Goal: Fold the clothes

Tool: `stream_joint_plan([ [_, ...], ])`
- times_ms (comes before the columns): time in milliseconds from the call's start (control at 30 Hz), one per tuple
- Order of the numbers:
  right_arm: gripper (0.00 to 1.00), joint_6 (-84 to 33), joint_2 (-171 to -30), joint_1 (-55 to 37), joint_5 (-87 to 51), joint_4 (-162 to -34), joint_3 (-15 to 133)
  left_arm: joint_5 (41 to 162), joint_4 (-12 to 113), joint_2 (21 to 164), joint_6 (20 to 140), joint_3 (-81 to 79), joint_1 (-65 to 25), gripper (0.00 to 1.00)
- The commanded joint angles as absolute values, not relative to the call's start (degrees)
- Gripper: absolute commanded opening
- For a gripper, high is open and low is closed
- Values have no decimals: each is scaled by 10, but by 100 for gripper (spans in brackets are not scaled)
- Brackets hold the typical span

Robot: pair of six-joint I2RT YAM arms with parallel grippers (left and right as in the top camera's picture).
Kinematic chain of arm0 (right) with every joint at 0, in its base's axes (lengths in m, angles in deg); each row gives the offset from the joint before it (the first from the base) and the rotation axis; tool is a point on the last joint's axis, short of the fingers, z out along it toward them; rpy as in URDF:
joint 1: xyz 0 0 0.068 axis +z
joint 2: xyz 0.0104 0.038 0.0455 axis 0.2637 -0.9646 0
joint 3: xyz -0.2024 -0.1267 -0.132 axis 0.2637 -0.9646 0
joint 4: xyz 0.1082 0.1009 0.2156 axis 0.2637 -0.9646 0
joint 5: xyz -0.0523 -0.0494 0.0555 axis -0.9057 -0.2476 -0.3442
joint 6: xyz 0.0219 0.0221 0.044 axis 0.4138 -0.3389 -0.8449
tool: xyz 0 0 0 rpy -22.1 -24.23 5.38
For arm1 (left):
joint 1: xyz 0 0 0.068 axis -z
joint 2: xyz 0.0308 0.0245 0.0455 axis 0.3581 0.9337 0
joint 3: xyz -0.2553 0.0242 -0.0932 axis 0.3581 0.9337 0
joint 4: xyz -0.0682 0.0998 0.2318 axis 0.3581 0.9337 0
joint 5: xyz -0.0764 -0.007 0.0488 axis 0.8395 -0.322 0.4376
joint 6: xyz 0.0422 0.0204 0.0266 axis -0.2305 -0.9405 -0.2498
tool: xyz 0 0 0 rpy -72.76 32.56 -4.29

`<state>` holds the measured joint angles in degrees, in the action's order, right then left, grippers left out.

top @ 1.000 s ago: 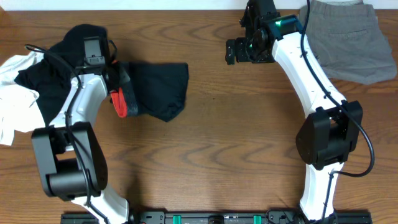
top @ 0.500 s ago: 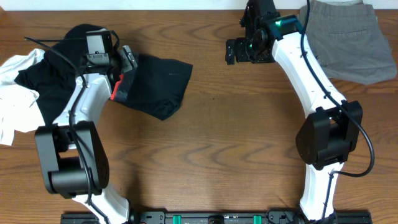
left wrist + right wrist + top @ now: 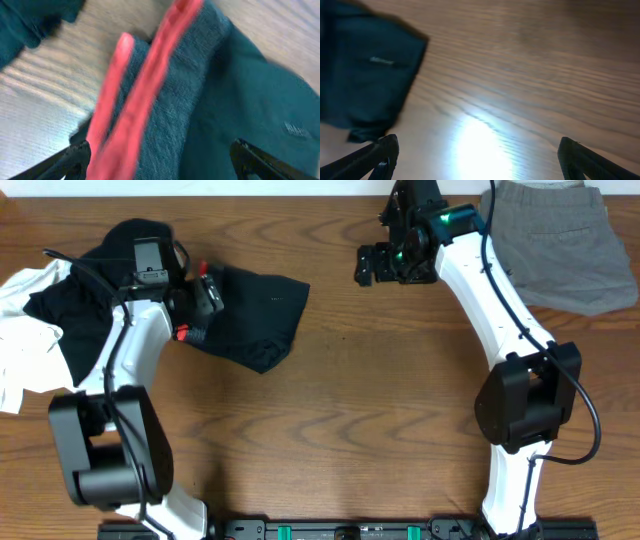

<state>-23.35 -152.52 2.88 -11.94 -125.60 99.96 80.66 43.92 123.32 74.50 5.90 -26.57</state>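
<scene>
- One pair of soft black trousers [image 3: 255,320], folded, left of centre on wooden table [image 3: 350,410]; light, limp, likely to slump.
- Best hold: thick grey-and-coral waistband [image 3: 145,95].
- Left gripper [image 3: 203,300] wide above waistband, holding nothing.
- Right gripper [image 3: 365,265] wide, empty, well apart.

Grey-khaki shorts [image 3: 560,242] on the far right corner of a brown wooden table [image 3: 350,400]. Lie flat and folded up, cut off by the upper edge of the overhead view. Back pocket [image 3: 553,226] faces up, visible as a thin dark slit. Wavy wood grain across the middle and near side. In the right wrist view, a bright patch of glare [image 3: 480,145] on the tabletop.
</scene>
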Motion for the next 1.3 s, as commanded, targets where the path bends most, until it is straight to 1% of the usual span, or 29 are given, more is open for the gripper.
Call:
stream_joint_plan([
  [0, 99, -250, -1531, 56, -63, -1247, 996, 824, 472, 1202, 731, 46, -267, 90],
  [100, 99, -284, -1543, 83, -63, -1228, 996, 825, 497, 1199, 731, 46, -268, 90],
  [167, 99, -330, -1558, 103, -63, -1212, 996, 825, 516, 1199, 723, 46, -268, 90],
  [233, 99, -387, -1579, 126, -63, -1197, 996, 825, 538, 1199, 698, 46, -265, 90],
  [467, 99, -487, -1644, 180, -56, -1161, 996, 825, 572, 1199, 604, 56, -248, 89],
  [600, 99, -492, -1650, 193, -59, -1155, 996, 824, 571, 1200, 578, 65, -244, 80],
  [833, 99, -492, -1650, 194, -57, -1150, 996, 824, 533, 1235, 576, 66, -244, 69],
  [933, 99, -492, -1650, 191, -54, -1150, 996, 824, 521, 1263, 571, 66, -244, 60],
  [1067, 99, -490, -1650, 191, -50, -1150, 996, 809, 495, 1288, 562, 66, -244, 32],
  [1133, 99, -490, -1650, 192, -46, -1150, 996, 786, 475, 1289, 564, 66, -244, 14],
  [1167, 99, -490, -1650, 192, -45, -1150, 996, 769, 465, 1289, 571, 66, -244, 9],
  [1200, 99, -490, -1650, 192, -45, -1150, 996, 744, 454, 1288, 585, 66, -244, 6],
  [1267, 99, -491, -1650, 193, -45, -1146, 996, 698, 434, 1288, 614, 66, -246, 6],
])
